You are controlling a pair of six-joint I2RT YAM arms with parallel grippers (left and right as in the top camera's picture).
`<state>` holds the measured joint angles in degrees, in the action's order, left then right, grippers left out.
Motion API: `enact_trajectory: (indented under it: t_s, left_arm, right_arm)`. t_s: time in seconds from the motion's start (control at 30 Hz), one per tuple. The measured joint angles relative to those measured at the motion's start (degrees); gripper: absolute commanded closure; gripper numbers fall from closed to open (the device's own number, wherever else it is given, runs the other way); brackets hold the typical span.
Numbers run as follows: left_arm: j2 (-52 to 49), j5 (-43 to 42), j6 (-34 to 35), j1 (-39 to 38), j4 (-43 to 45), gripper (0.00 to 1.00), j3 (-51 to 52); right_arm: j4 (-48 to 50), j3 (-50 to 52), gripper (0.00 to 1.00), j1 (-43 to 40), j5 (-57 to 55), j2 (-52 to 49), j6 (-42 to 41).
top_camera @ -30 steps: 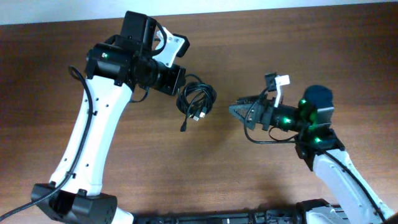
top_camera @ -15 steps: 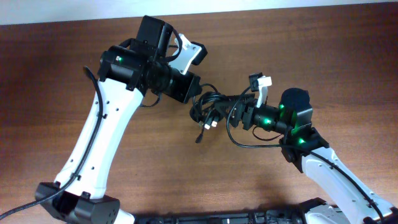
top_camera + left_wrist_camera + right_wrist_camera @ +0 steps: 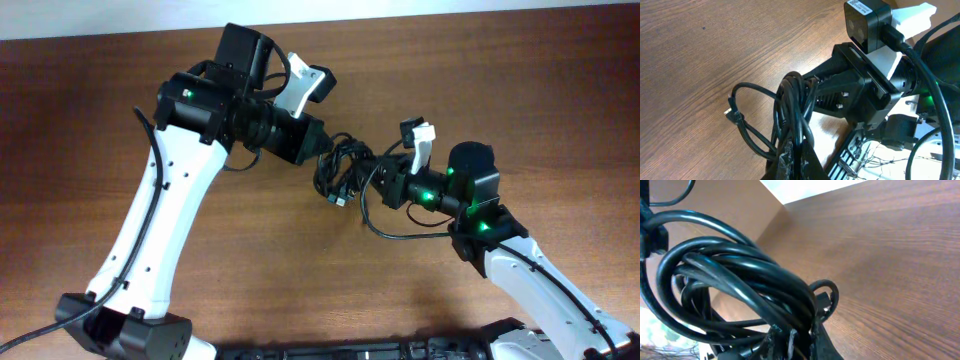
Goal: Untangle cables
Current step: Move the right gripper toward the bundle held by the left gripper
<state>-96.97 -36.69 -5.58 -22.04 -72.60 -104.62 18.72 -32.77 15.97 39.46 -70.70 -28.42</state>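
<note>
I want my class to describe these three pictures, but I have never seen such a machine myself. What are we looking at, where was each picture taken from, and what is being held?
These are two robot arms at a wooden table. The wide picture comes from a camera fixed above the table. The other two come from small cameras on the arms' wrists, so each looks along that arm's own fingers. Between the arms is a knot of thin black cables. The left arm's fingers and the right arm's fingers both appear closed on it, from opposite sides. In the left wrist picture, the black block with the wrist camera on top is the right arm.
</note>
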Motion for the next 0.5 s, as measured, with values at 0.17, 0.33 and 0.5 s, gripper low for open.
enact_trajectory:
  t_s: [0.17,0.33,0.5]
  left_arm:
    - [0.0,2.0,0.0,0.0,0.1,0.58,0.0]
    - [0.0,2.2,0.0,0.0,0.1,0.48,0.0]
    - [0.0,6.0,0.0,-3.9,0.9,0.66,0.0]
  right_arm:
    - [-0.3,0.0,0.96,0.0,0.2,-0.1,-12.2]
    - [-0.4,0.0,0.96,0.0,-0.5,-0.1,-20.5]
    - [-1.6,0.0,0.96,0.0,-1.3,-0.1,-21.4]
